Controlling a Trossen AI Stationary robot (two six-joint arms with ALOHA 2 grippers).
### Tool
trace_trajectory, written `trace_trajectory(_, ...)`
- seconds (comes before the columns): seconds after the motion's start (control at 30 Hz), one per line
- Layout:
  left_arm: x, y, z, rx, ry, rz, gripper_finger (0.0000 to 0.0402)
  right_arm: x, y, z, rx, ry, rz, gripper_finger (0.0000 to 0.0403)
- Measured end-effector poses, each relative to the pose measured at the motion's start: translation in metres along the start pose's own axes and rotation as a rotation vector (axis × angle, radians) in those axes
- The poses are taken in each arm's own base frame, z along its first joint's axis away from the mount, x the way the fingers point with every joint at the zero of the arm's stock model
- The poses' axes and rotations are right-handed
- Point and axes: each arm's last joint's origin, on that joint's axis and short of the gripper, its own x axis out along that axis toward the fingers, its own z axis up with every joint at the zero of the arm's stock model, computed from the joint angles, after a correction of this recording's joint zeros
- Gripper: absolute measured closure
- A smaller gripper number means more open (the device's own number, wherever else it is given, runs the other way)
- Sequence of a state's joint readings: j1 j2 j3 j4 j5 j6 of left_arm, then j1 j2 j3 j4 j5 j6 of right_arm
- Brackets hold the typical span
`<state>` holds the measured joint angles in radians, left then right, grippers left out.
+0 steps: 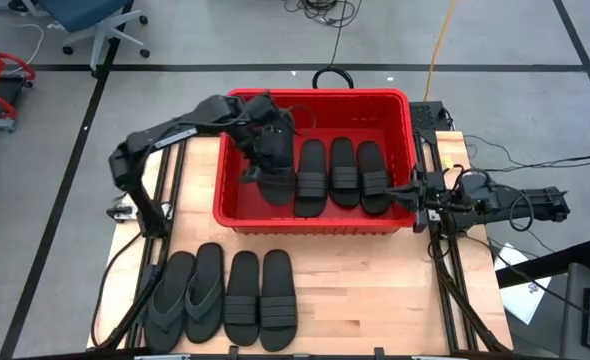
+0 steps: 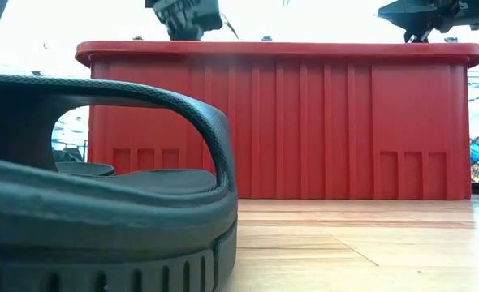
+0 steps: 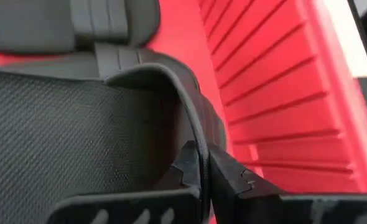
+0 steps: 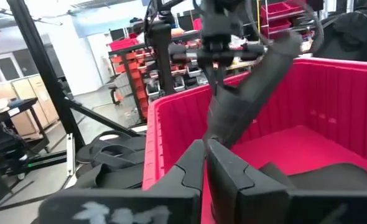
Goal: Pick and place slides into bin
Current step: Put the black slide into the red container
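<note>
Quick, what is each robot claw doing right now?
Left gripper: closed on a slide's edge, inside the bin.
Right gripper: closed, empty, at the bin's rim.

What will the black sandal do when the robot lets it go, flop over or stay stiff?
Probably bend a little: the sandal looks like soft rubber, and the left gripper pinches only its edge. Its textured sole likely keeps it from slipping much. It hangs tilted over the bin, so once released it would probably drop flat beside the three sandals already inside.

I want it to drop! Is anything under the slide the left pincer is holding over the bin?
Nothing visible blocks it. The left pincer holds a slide over bare bin floor, beside three slides already inside.
</note>
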<state>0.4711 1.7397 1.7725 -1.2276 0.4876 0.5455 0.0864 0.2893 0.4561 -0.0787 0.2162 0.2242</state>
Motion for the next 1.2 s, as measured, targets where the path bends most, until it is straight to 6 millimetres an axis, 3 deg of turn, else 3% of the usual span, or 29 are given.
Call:
trace_trajectory(0.47,0.028,0.065,-0.030,-0.073,0.005,-0.141,0.0400,0.000,-0.002,0.003,0.030,-0.041,-0.067,0.0392)
trace_trajectory(0.87,0.049,0.086,-0.045,-0.166,-0.014,-0.285,0.0400,0.000,0.000,0.009,0.048,-0.103,-0.053,0.0392)
trace_trajectory(1.2,0.069,0.099,-0.050,-0.212,0.027,-0.275,0.0400,-0.001,0.000,0.012,0.056,-0.130,-0.046,0.0392)
